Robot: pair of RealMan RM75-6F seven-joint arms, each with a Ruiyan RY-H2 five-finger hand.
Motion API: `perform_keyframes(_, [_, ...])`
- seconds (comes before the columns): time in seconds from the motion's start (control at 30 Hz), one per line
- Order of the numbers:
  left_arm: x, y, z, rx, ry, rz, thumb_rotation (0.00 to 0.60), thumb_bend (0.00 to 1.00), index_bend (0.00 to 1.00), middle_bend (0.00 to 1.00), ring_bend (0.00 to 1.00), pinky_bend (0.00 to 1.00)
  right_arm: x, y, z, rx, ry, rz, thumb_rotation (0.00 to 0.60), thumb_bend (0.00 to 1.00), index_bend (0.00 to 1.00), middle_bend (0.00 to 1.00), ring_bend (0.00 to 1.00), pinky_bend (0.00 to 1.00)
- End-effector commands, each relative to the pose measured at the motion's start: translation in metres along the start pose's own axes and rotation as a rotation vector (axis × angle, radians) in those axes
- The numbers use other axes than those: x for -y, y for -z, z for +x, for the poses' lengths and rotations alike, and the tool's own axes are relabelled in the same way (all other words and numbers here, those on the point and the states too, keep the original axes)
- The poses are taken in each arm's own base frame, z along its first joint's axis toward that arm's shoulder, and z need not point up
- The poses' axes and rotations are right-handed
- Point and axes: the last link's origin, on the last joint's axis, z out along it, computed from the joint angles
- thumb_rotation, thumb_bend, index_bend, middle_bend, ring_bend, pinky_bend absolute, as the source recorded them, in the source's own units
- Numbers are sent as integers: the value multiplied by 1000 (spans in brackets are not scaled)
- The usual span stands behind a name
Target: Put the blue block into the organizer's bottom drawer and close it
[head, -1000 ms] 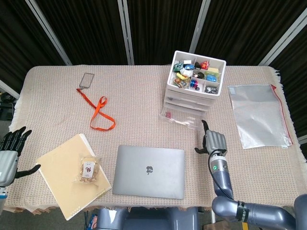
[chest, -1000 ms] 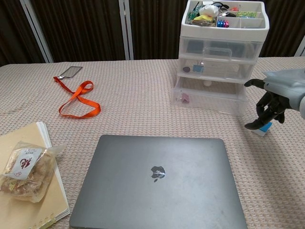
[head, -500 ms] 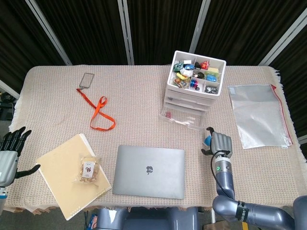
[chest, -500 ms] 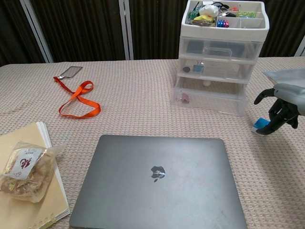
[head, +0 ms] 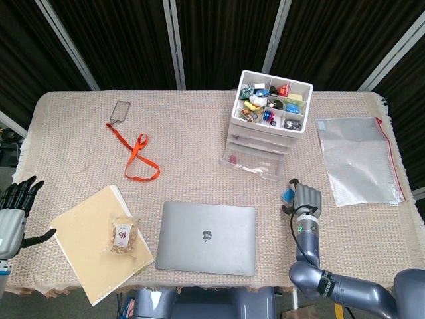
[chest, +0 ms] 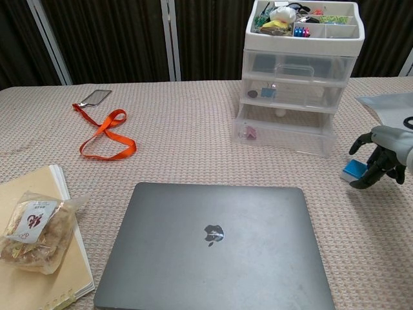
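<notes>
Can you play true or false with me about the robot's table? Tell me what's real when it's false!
1. The small blue block lies on the table beside the robot's right hand. True.
2. The grey laptop is open. False: its lid is closed.
3. The clear plastic organizer's bottom drawer is pulled out. True.
4. The orange lanyard hangs from the organizer. False: it lies flat on the table, far to the left.
5. The robot's left hand holds the snack bag. False: it holds nothing, and the bag rests on the tan notebook.
</notes>
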Motion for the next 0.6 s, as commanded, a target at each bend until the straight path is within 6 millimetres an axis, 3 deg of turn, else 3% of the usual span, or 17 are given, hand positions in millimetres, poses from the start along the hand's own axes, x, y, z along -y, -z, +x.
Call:
perform_keyframes(0.03, [0, 0, 0, 0, 0, 1, 600, 153, 70, 0, 0, 0, 1, -2, 0, -3, -6, -7, 600, 167, 235, 755, 790, 639])
perform_keyframes(0.47, [0, 0, 0, 2, -1, 4, 600, 152, 70, 0, 0, 0, -1, -14, -1, -3, -9, -56, 600, 224, 238, 757, 793, 639])
perform_keyframes(0.6, [0, 0, 0, 2, -1, 5, 600, 152, 71, 0, 0, 0, -4, -17, -1, -4, -5, -76, 600, 244, 295, 765, 801, 639])
